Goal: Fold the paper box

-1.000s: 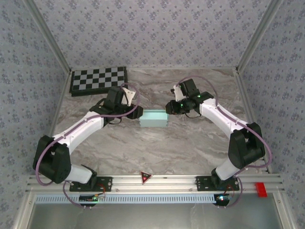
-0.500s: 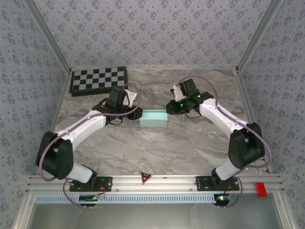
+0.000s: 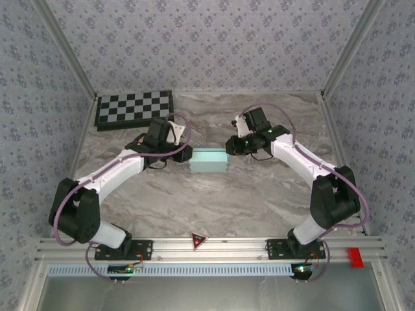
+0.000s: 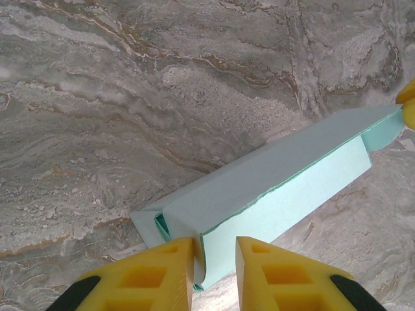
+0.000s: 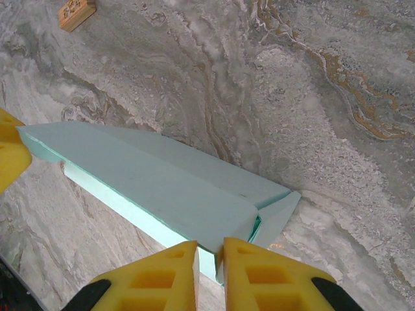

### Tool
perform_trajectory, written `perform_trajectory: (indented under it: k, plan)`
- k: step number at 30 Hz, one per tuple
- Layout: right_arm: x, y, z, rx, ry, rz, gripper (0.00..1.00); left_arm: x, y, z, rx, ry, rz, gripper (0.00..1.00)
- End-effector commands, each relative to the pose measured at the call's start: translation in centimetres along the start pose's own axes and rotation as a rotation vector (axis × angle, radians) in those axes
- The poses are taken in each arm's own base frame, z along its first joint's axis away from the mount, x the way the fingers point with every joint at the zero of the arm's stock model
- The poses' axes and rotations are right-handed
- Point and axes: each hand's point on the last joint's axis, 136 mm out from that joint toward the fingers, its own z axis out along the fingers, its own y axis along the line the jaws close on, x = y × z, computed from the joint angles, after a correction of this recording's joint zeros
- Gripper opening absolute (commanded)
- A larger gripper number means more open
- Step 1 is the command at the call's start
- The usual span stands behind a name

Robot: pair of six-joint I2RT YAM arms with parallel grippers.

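Left gripper [image 4: 215, 249]: yellow fingers part open around one short end of the paper box [image 3: 208, 161], with the thin card edge sitting in the narrow gap between them.
Right gripper [image 5: 211, 249]: same deal at the opposite end, fingers still closing with a sliver of cyan card between.
Paper box: lying on the marble table [image 3: 214, 207] about mid-table, long side running left to right, stretched between the two grippers. It's folded into a long box shape, and both wrist views show a little triangular tuck at the near end.
Blocking the view: from above, both wrists sit over the box ends, so the flaps there are hidden.
Far finger: in each wrist view the other arm's yellow fingertip touches the far end of the box.
Checkerboard [image 3: 134, 109]: back-left corner, well apart from the box, just behind the left wrist.
Tan block [image 5: 76, 13]: small thing on the table beyond the box, apart from it, can't tell what it is.
Red block [image 3: 354, 256]: on the front rail at the far right.
Red triangle [image 3: 198, 241]: on the front rail between the arm bases.
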Motion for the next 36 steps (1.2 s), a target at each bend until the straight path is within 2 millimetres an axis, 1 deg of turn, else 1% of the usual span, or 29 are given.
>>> perform_trajectory:
  k: [1,3,4,5,12,23,30,36]
  plan:
    - [0.9,0.1,0.7,-0.01,0.033,0.016,0.16,0.5,-0.4,0.4,0.035,0.015,-0.02,0.23]
    - [0.9,0.1,0.7,-0.009,0.031,0.016,0.16,0.6,-0.3,0.5,0.034,0.017,-0.029,0.23]
    - [1.9,-0.5,1.1,0.0,0.056,0.026,0.16,0.7,-0.3,0.6,0.036,0.02,-0.028,0.23]
    - [2.1,-0.5,1.2,0.001,0.06,0.028,0.16,0.7,-0.3,0.6,0.036,0.02,-0.032,0.23]
    - [2.3,-0.7,1.4,0.005,0.065,0.03,0.15,0.7,-0.5,0.6,0.048,0.018,-0.039,0.23]
    - [3.4,-1.1,1.9,0.012,0.088,0.035,0.14,2.7,0.4,1.0,0.026,0.06,-0.042,0.2]
    - [4.5,-1.5,2.3,0.015,0.114,0.042,0.13,3.8,0.8,1.3,0.02,0.083,-0.051,0.2]
    - [5.3,-1.7,2.6,0.023,0.135,0.043,0.13,4.2,1.0,1.5,0.018,0.092,-0.055,0.2]
